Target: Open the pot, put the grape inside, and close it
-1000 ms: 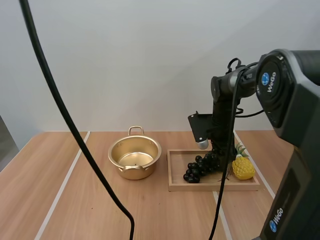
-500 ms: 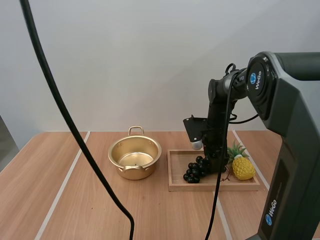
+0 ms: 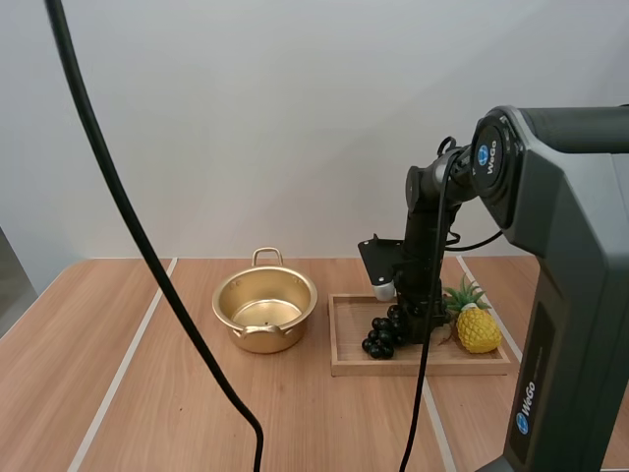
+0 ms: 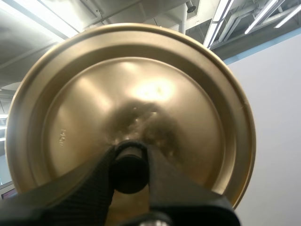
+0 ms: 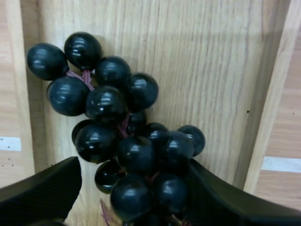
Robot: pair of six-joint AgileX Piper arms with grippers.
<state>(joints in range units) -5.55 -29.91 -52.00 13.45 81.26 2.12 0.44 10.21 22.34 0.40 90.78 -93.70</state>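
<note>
Partly hidden — grapes (image 5: pixel 122 136) between spread right claw (image 5: pixel 131 188); left claw (image 4: pixel 129 169) pinching lid (image 4: pixel 141 94).

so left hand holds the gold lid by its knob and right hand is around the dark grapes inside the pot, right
Only the place is wrong: the bunch of dark grapes lies in the shallow wooden tray, not the round gold metal pot, as the right wrist view shows. The rest holds.

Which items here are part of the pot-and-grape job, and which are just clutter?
In the job:
pot, open
lid, its knob pinched by the left gripper
bunch of grapes, flanked by the open right gripper

Lying about:
wooden tray under the grapes
toy pineapple in it
</note>
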